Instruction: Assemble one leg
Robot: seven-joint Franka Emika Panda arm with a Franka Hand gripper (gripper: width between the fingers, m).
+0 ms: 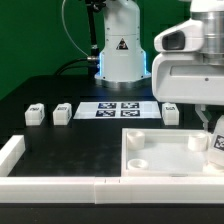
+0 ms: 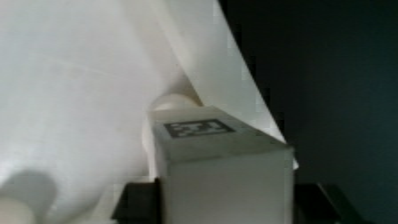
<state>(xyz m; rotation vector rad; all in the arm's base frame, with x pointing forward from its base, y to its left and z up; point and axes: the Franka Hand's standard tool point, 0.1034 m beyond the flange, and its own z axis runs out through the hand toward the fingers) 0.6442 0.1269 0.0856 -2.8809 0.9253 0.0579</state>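
The leg [image 2: 217, 165] fills the lower middle of the wrist view. It is a stubby white plastic block with flat matte faces and crisp edges, and its black-and-white square tag faces the camera. Dark slivers of the claw's [image 2: 222, 205] fingers [image 2: 135, 202] sit tight against both sides of the block. The claw therefore appears to be pinching the leg, though the contact lies at the very edge of the picture. Beyond the block spreads the tray [image 2: 71, 90], a smooth white panel with a raised rim. A small rounded shape shows just past the leg's tagged end, too blurred to name.

In the exterior view the leg hangs under the claw at the tray's corner on the exterior view's right. Whether it touches the tray cannot be told from here.

As a judgement, the task is partway along. The leg is in the claw's grip and at the tray, but nothing shows it seated in one of the round sockets. Lining it up, setting it in and fixing it firm look to be what is left.

Three loose legs [image 1: 62, 113] stand in a row on the black table [image 1: 60, 140]. Two are on the exterior view's left of the marker board [image 1: 120, 110] and one is on its right. Long white rails [image 1: 60, 185] with square edges lie along the table's near side.
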